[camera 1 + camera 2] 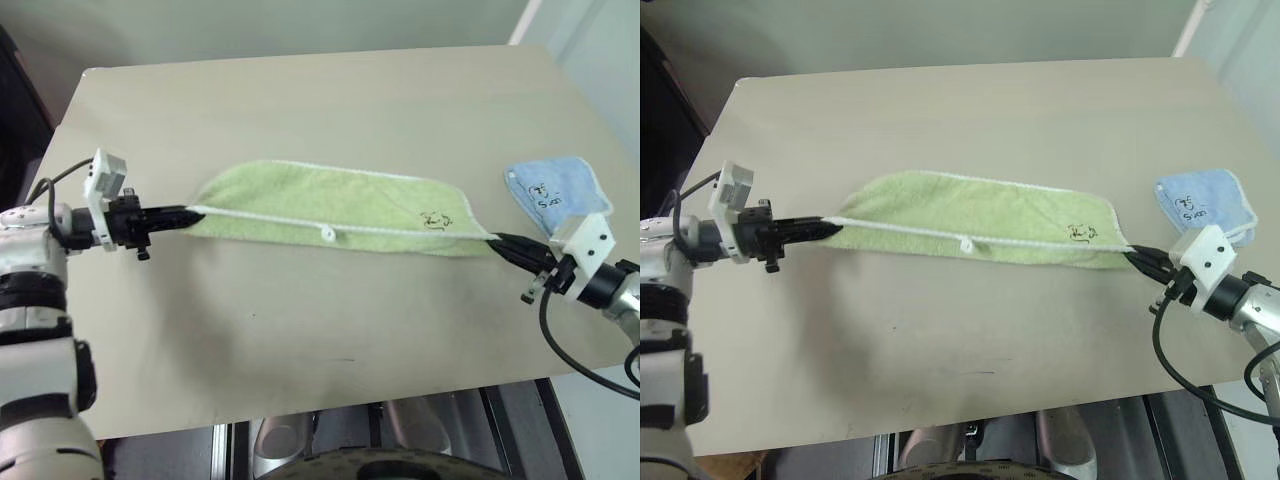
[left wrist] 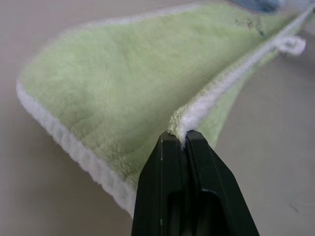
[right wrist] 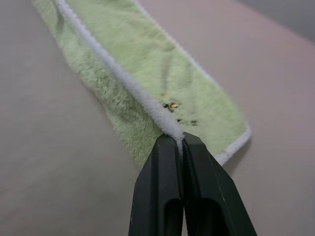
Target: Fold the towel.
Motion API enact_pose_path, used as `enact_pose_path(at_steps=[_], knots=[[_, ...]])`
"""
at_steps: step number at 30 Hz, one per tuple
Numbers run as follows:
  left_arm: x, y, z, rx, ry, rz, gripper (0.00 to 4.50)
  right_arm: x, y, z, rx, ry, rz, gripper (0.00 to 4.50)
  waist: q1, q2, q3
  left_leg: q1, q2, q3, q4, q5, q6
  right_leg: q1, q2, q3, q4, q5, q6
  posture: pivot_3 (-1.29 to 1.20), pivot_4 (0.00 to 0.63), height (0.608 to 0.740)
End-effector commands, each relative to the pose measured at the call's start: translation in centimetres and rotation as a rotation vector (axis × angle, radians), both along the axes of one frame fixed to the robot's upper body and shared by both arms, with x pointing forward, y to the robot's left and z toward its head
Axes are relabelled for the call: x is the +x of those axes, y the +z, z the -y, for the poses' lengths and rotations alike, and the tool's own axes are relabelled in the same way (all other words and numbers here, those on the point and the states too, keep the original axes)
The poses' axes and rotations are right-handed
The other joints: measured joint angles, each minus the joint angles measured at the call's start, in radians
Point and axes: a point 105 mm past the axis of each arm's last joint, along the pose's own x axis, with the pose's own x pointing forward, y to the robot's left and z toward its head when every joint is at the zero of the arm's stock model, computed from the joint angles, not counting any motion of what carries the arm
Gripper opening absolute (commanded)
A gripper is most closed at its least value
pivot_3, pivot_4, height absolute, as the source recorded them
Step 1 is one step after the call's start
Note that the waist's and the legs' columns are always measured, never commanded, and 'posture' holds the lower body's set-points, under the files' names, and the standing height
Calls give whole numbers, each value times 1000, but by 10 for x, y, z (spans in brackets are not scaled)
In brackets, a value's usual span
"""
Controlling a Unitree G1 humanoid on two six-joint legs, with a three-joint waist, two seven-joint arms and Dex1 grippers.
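Observation:
The towel (image 1: 330, 205), light green with white edging, lies stretched across the middle of the table, doubled over on itself. Its white near edge runs taut between my two grippers, with a small white loop tag (image 1: 328, 234) on it and a black doodle mark (image 1: 434, 218) near the right end. My left gripper (image 1: 192, 213) is shut on the towel's left corner (image 2: 179, 129). My right gripper (image 1: 498, 241) is shut on the right corner (image 3: 173, 132). Both wrist views show the black fingers (image 2: 170, 162) pinching the white edging.
A smaller light blue cloth (image 1: 556, 192) lies folded at the table's right edge, just beyond my right gripper. The beige table (image 1: 320, 340) has open room in front of and behind the towel. Its near edge (image 1: 330, 408) runs close below.

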Motion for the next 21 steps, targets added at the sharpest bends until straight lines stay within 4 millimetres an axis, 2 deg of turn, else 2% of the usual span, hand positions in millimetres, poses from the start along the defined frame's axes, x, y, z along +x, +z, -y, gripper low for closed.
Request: enact_pose_path(at_steps=[1, 3, 5, 9, 13, 21], knots=[[-20, 6, 3, 12, -78, -78, 42, -13, 3, 0, -35, 51, -25, 0, -1, 0, 0, 2, 0, 0, 0, 0, 0, 2, 0, 0, 0, 0, 0, 0, 150, 740], [-34, 1, 1, 34, -96, -147, 42, -14, -2, 7, -62, 41, -43, 0, -2, 0, 0, 7, 0, 0, -2, 0, 0, 6, 0, 1, 0, 0, -1, 0, 150, 740], [-43, 0, 0, 38, -103, -190, 42, -15, -2, 9, -61, 37, -49, 0, -3, 0, 0, 8, 0, -1, -2, -1, -2, 6, 1, 1, 0, -3, 3, 0, 150, 740], [-57, -2, -9, 79, -92, -259, 42, -22, -6, 12, -69, 61, -100, 0, -3, -1, 0, 7, 0, -2, -3, -2, -4, 4, 1, 1, 1, -3, 1, 0, 150, 740], [-68, -4, -16, 122, -91, -309, 42, -34, -15, 13, -89, 91, -172, 0, 0, -1, 0, 7, 1, -3, -4, -6, -9, 2, 3, 1, 1, -6, -6, 0, 150, 740], [-84, -10, -44, 188, 1, -400, 42, -59, -29, 23, -166, 113, -302, 0, 1, -2, -1, 6, 5, -4, -4, -13, -14, -2, 8, 2, 4, -14, -11, 0, 150, 740]])
